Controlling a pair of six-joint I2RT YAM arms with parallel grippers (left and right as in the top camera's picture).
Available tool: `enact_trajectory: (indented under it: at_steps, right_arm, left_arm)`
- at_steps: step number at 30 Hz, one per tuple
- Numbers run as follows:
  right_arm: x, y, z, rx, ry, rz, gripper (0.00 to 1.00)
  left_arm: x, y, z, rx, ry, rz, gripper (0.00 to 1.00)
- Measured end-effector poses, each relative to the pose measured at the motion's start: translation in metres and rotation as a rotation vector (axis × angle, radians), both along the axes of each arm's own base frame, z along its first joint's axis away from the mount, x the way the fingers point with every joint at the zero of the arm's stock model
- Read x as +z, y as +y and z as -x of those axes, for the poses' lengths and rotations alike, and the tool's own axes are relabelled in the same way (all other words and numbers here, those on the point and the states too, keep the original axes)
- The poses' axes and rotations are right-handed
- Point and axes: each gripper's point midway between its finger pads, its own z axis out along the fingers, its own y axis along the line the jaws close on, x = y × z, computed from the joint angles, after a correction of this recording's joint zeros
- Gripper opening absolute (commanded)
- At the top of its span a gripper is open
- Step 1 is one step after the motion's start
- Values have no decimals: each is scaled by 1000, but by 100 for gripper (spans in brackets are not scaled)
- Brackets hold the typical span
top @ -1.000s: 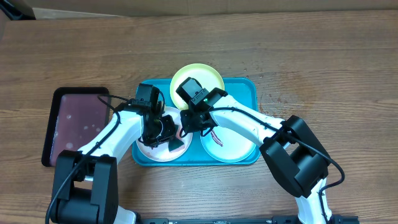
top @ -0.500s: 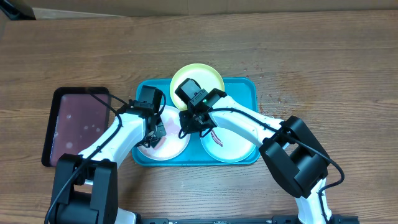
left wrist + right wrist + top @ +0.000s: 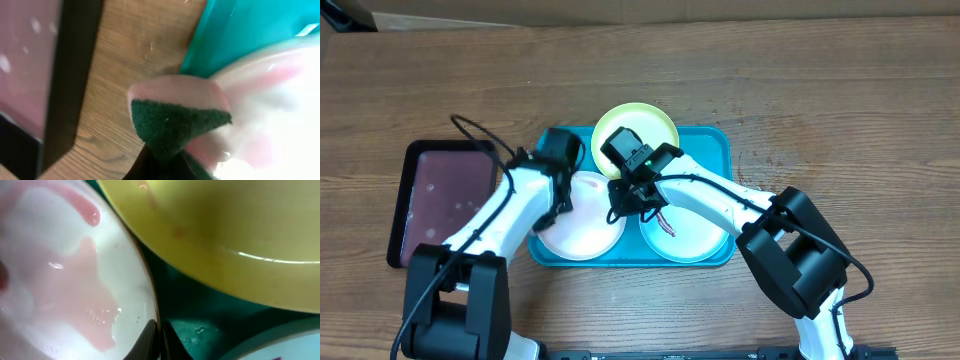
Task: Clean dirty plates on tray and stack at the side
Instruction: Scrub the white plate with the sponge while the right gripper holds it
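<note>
Partly, the left gripper (image 3: 157, 167) (blurred) hides the sponge.

L jaws w/ sponge (image 3: 175, 125) slid from white plate (image 3: 588, 232) centre to its left edge, over tray (image 3: 715, 140) rim

From overhead I get a bright, even feed lit from above. The counter (image 3: 820, 80) grain reads sharp, and the shadows on it are soft and short. The white plate (image 3: 592, 228) is nearly blown out. My left wrist feed is soft all over: the sponge (image 3: 175, 122) is the least blurred thing, the maroon tray (image 3: 25, 60) is a smear, and the white plate washes into glare at lower right. The right wrist feed sits too close to focus. A thin highlight streaks the lime plate (image 3: 225, 220), wet glints speckle the white plate, and the gap between them falls into deep shade.
</note>
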Motion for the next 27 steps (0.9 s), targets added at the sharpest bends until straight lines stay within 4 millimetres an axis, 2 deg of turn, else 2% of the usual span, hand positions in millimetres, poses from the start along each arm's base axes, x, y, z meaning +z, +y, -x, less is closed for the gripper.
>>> enact_trajectory:
  at_steps: [2,4,7,10,13,17,22,27]
  right_arm:
    - [0,-1,-1,-3,-3,3,4]
    - [0,-2,-2,-5,-5,4,4]
    - [0,-2,-2,-5,-8,4,4]
    - [0,-1,-3,-5,-12,3,4]
    - [0,-1,-3,-5,-12,3,4]
    - [0,-1,-3,-5,-12,3,4]
    - [0,-1,-4,-2,-14,3,4]
    - [0,-1,-4,-1,-14,2,4]
  left_arm:
    - [16,-7,-17,-2,-40,41,4]
    - [31,-21,-37,-29,-90,126,4]
    - [39,-56,-56,-117,-126,309,4]
    - [35,-81,-50,-178,-90,447,4]
    - [28,-93,-41,-203,-56,516,4]
    - [5,-98,-26,-204,9,555,4]
    - [-26,-87,-6,-177,84,510,4]
    - [-37,-69,-9,-136,70,478,4]
